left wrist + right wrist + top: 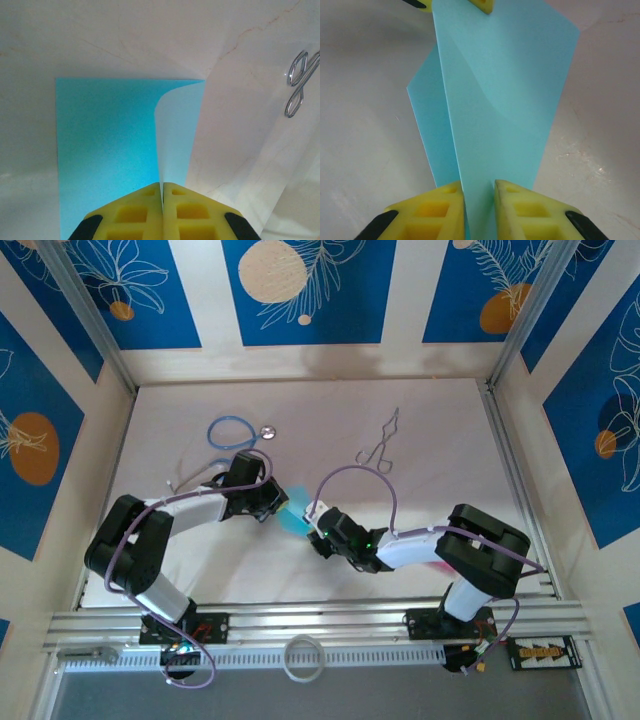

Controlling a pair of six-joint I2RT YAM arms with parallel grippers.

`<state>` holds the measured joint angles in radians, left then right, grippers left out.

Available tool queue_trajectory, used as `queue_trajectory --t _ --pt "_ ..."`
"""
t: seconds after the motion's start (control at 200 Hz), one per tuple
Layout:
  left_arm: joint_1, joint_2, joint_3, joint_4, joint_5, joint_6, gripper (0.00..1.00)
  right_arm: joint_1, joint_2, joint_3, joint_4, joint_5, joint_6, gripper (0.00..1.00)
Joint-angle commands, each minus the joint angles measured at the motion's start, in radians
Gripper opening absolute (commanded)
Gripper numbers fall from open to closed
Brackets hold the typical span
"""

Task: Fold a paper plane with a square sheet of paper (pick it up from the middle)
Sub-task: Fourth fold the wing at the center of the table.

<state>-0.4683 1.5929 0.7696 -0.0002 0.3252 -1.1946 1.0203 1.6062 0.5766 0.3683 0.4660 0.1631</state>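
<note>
Worktop: pale, walled by blue-patterned panels; both arms meet mid-surface.
Left claw: pads together, pinching one edge of the sheet where its two halves join.
Sheet: spans from the left claw to the right claw, lying on the worktop, bowed loosely in half, one half flat and the other curling away.
Right claw: closing on the opposite end, both layers between its pads.
Done: a soft first bend.
Left: a pressed centre crease, the corner folds, the wings.
</note>
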Motion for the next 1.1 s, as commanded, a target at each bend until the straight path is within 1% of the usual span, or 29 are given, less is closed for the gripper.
queue_trajectory --t 0.0,0.095,0.29,0.465,0.55,0.725,0.905,0.945,0.98,1.05,1.095 --pt "0.013 0.004 0.007 0.003 0.014 0.010 0.00 -0.003 -0.026 0.019 -0.017 -0.018 0.015 0.19" --pt "0.013 0.003 0.010 -0.001 0.011 0.013 0.00 -0.003 -0.033 0.014 -0.030 -0.023 0.022 0.16" --pt "0.013 0.004 0.008 -0.003 0.008 0.013 0.00 -0.005 -0.037 0.009 -0.034 -0.044 0.031 0.13" --pt "0.013 0.002 0.006 -0.003 0.007 0.012 0.00 -0.008 -0.042 0.018 -0.039 -0.059 0.043 0.16" --pt "0.013 0.002 0.005 -0.002 0.008 0.012 0.00 -0.014 -0.042 0.023 -0.042 -0.074 0.042 0.13" --pt "0.013 -0.002 0.004 0.000 0.009 0.009 0.00 -0.019 -0.026 0.029 -0.063 -0.065 0.054 0.11" --pt "0.013 -0.007 0.002 0.002 0.009 0.009 0.01 -0.022 -0.027 0.024 -0.062 -0.070 0.073 0.03" --pt "0.013 -0.010 0.000 0.006 0.009 0.008 0.03 -0.026 -0.028 0.022 -0.057 -0.092 0.084 0.02" --pt "0.013 -0.013 -0.002 0.014 0.012 0.010 0.07 -0.032 -0.028 0.018 -0.048 -0.110 0.096 0.02" --pt "0.013 -0.024 -0.013 0.036 0.012 0.011 0.22 -0.049 -0.028 0.003 -0.016 -0.158 0.129 0.01" --pt "0.013 -0.037 -0.023 0.056 0.008 0.012 0.27 -0.066 -0.026 -0.006 -0.001 -0.201 0.156 0.00"
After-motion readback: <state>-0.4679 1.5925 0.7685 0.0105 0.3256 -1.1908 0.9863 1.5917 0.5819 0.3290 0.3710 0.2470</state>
